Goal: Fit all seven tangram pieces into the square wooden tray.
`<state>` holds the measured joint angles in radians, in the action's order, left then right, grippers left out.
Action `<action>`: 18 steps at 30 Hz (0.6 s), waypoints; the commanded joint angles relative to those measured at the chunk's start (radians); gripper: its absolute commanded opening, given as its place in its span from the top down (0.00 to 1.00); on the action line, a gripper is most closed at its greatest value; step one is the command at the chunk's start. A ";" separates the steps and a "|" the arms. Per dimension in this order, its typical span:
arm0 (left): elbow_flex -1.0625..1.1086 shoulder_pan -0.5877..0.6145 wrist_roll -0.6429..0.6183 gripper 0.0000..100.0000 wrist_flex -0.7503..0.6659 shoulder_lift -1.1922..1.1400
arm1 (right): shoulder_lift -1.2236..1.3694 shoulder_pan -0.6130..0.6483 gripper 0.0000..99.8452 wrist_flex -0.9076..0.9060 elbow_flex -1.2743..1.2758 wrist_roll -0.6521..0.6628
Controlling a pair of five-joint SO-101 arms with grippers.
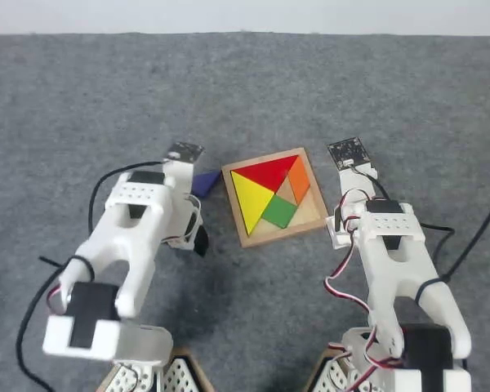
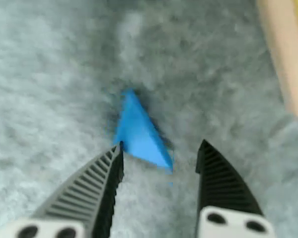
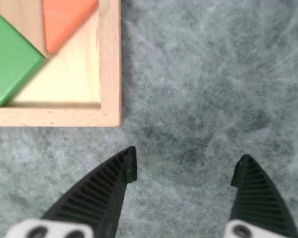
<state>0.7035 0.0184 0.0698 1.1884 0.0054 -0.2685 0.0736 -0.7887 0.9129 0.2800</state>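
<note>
Five placed: square wooden tray (image 1: 286,235) holds red triangle (image 1: 269,173), yellow triangle (image 1: 249,200), orange piece (image 1: 300,180), green square (image 1: 279,212), small tan triangle; bare gaps remain. Loose small blue triangle (image 2: 139,134) lies on grey felt (image 1: 392,98) just beside tray, between wide-spread left gripper (image 2: 161,146), ungripped. Also spread, right gripper (image 3: 188,156) holds nothing.

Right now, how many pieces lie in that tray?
5: red piece at the far side, yellow piece on the left, orange piece on the right, green piece nearest the arms, small tan triangle in the middle. Pale patches may be bare wood.
</note>
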 commanded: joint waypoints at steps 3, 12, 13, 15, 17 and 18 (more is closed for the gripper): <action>-0.070 0.031 0.023 0.77 -0.011 -0.014 | -0.045 -0.012 0.69 0.013 -0.011 -0.011; -0.068 0.025 0.048 0.77 0.012 0.048 | -0.044 -0.010 0.69 0.012 -0.011 -0.011; -0.068 0.023 0.048 0.77 0.012 0.034 | -0.042 -0.010 0.69 0.012 -0.011 -0.011; -0.076 0.023 0.044 0.77 0.009 -0.006 | -0.042 -0.008 0.69 0.012 -0.011 -0.011; -0.084 0.023 0.041 0.77 -0.002 -0.052 | -0.042 -0.007 0.69 0.012 -0.011 -0.011; -0.087 0.023 0.040 0.77 -0.009 -0.075 | -0.042 -0.007 0.69 0.012 -0.011 -0.011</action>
<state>0.6667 0.0399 0.1066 1.1914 -0.0176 -0.2685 0.0736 -0.7887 0.9129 0.2800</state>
